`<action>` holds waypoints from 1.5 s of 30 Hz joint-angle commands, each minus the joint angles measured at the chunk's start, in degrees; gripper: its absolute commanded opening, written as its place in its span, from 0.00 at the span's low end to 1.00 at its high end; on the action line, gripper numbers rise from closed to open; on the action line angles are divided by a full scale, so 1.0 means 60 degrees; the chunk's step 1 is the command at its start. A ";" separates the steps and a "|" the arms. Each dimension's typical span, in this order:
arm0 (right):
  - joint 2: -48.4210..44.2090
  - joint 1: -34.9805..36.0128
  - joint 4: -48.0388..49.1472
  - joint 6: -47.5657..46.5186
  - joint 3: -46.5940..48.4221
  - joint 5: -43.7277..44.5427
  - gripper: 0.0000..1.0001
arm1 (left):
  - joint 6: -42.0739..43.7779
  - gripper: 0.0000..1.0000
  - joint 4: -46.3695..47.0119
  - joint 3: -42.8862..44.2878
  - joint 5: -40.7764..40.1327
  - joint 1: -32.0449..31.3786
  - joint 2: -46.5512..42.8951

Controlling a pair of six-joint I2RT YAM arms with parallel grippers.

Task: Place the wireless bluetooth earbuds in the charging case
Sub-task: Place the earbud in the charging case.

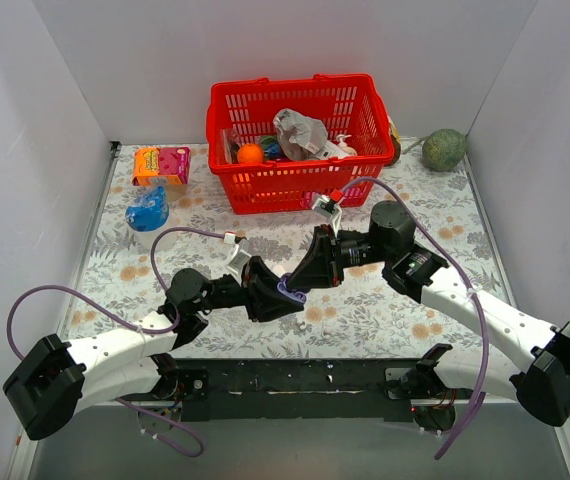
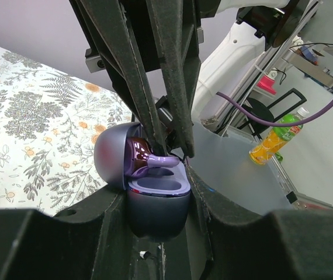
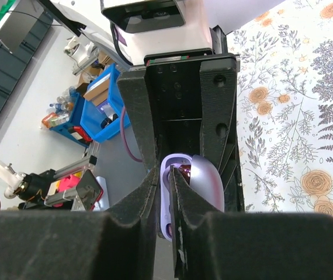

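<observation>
Your left hand (image 1: 277, 297) is clamped on the open, glossy purple pebble-shaped charging case (image 2: 158, 217). Your right hand (image 2: 165, 149) pinches a glossy purple earbud (image 2: 149, 158) just over its socket. Hold the case steady, lower straight, and release only once it is seated.

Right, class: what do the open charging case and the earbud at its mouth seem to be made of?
The charging case looks like moulded plastic, satin purple-grey with a soft sheen on its lid. The earbud seems glossy plastic, dark purple with sharp highlights.
</observation>
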 commanded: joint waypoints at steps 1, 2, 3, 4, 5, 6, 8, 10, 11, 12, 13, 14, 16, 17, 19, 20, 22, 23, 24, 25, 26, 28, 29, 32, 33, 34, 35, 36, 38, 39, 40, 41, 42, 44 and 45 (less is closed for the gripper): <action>-0.0209 0.0047 -0.0303 -0.0344 0.0480 0.0192 0.21 | 0.0127 0.00 0.0117 0.0224 -0.0132 -0.0044 -0.0263; -0.0238 0.0033 -0.0347 -0.0344 0.0480 0.0193 0.22 | 0.0142 0.00 0.0103 0.0238 -0.0117 -0.0044 -0.0263; -0.0239 0.0047 -0.0362 -0.0344 0.0480 0.0193 0.22 | 0.0142 0.00 0.0074 0.0238 -0.0146 -0.0044 -0.0278; -0.0268 0.0047 -0.0362 -0.0359 0.0480 0.0222 0.22 | 0.0157 0.00 0.0059 0.0238 -0.0146 -0.0044 -0.0292; -0.0297 0.0047 -0.0406 -0.0359 0.0495 0.0251 0.24 | 0.0157 0.00 0.0044 0.0253 -0.0161 -0.0044 -0.0278; -0.0312 0.0047 -0.0508 -0.0402 0.0524 0.0266 0.25 | 0.0171 0.00 0.0029 0.0253 -0.0161 -0.0044 -0.0292; -0.0355 0.0047 -0.0654 -0.0490 0.0626 0.0339 0.28 | 0.0171 0.00 0.0015 0.0238 -0.0176 -0.0044 -0.0307; -0.0385 0.0047 -0.0830 -0.0535 0.0685 0.0354 0.29 | 0.0171 0.00 0.0029 0.0209 -0.0205 -0.0044 -0.0307; -0.0400 0.0047 -0.0889 -0.0593 0.0700 0.0368 0.31 | 0.0186 0.00 0.0015 0.0223 -0.0205 -0.0044 -0.0307; -0.0414 0.0047 -0.0948 -0.0637 0.0772 0.0383 0.31 | 0.0172 0.00 0.0029 0.0209 -0.0219 -0.0044 -0.0307; -0.0429 0.0047 -0.1108 -0.0681 0.0817 0.0427 0.32 | 0.0186 0.00 0.0029 0.0194 -0.0220 -0.0044 -0.0307; -0.0458 0.0047 -0.1167 -0.0725 0.0832 0.0456 0.33 | 0.0172 0.00 0.0029 0.0180 -0.0220 -0.0044 -0.0336; -0.0487 0.0047 -0.1357 -0.0827 0.0905 0.0514 0.33 | 0.0186 0.00 0.0015 0.0180 -0.0249 -0.0044 -0.0351; -0.0488 0.0047 -0.1445 -0.0857 0.0920 0.0515 0.34 | 0.0172 0.00 0.0015 0.0180 -0.0263 -0.0044 -0.0366; -0.0517 0.0047 -0.1548 -0.0959 0.0934 0.0559 0.34 | 0.0171 0.00 0.0015 0.0165 -0.0278 -0.0044 -0.0366; -0.0546 0.0047 -0.1650 -0.1003 0.0949 0.0588 0.35 | 0.0171 0.00 0.0015 0.0165 -0.0264 -0.0044 -0.0380; -0.0561 0.0047 -0.1797 -0.1135 0.0992 0.0646 0.35 | 0.0171 0.00 0.0014 0.0165 -0.0278 -0.0044 -0.0366; -0.0575 0.0047 -0.1957 -0.1193 0.0993 0.0676 0.35 | 0.0171 0.00 0.0000 0.0165 -0.0293 -0.0044 -0.0395; -0.0604 0.0047 -0.2031 -0.1252 0.1007 0.0720 0.35 | 0.0171 0.00 -0.0015 0.0165 -0.0293 -0.0044 -0.0395; -0.0619 0.0033 -0.2090 -0.1325 0.1022 0.0763 0.36 | 0.0171 0.00 -0.0015 0.0165 -0.0293 -0.0044 -0.0395; -0.0677 0.0047 -0.2149 -0.1369 0.1066 0.0793 0.36 | 0.0171 0.00 -0.0029 0.0165 -0.0307 -0.0044 -0.0424; -0.0722 0.0047 -0.2383 -0.1501 0.1139 0.0910 0.36 | 0.0186 0.00 -0.0059 0.0165 -0.0322 -0.0044 -0.0439; -0.0765 0.0047 -0.2442 -0.1516 0.1197 0.0925 0.36 | 0.0201 0.00 -0.0059 0.0151 -0.0337 -0.0044 -0.0439; -0.0839 0.0033 -0.2457 -0.1574 0.1314 0.0983 0.37 | 0.0201 0.00 -0.0073 0.0151 -0.0351 -0.0044 -0.0439; -0.0854 0.0062 -0.2791 -0.1604 0.1330 0.0998 0.37 | 0.0215 0.00 -0.0059 0.0150 -0.0337 -0.0044 -0.0439; -0.0868 0.0048 -0.2852 -0.1633 0.1359 0.1056 0.37 | 0.0201 0.00 -0.0059 0.0150 -0.0366 -0.0044 -0.0439; -0.0897 0.0047 -0.2925 -0.1720 0.1403 0.1086 0.37 | 0.0201 0.00 -0.0059 0.0150 -0.0352 -0.0044 -0.0439; -0.0912 0.0047 -0.2998 -0.1736 0.1461 0.1086 0.38 | 0.0186 0.00 -0.0030 0.0150 -0.0366 -0.0044 -0.0439; -0.0956 0.0047 -0.3159 -0.1794 0.1535 0.1144 0.38 | 0.0172 0.00 -0.0044 0.0150 -0.0381 -0.0044 -0.0439; -0.0971 0.0047 -0.3247 -0.1881 0.1680 0.1188 0.38 | 0.0171 0.00 -0.0044 0.0121 -0.0381 -0.0044 -0.0439; -0.0985 0.0033 -0.3596 -0.1998 0.1783 0.1348 0.38 | 0.0171 0.00 -0.0058 0.0136 -0.0395 -0.0044 -0.0454; -0.1029 0.0047 -0.3846 -0.2145 0.1972 0.1480 0.38 | 0.0171 0.00 -0.0088 0.0136 -0.0453 -0.0044 -0.0468; -0.1059 0.0047 -0.3994 -0.2393 0.2119 0.1583 0.38 | 0.0157 0.00 -0.0117 0.0136 -0.0468 -0.0044 -0.0468; -0.1132 0.0062 -0.4751 -0.2716 0.2661 0.2124 0.39 | 0.0142 0.00 -0.0117 0.0121 -0.0570 -0.0044 -0.0483; -0.1132 0.0077 -0.5105 -0.2935 0.2837 0.2387 0.38 | 0.0142 0.00 -0.0204 0.0150 -0.0629 -0.0044 -0.0468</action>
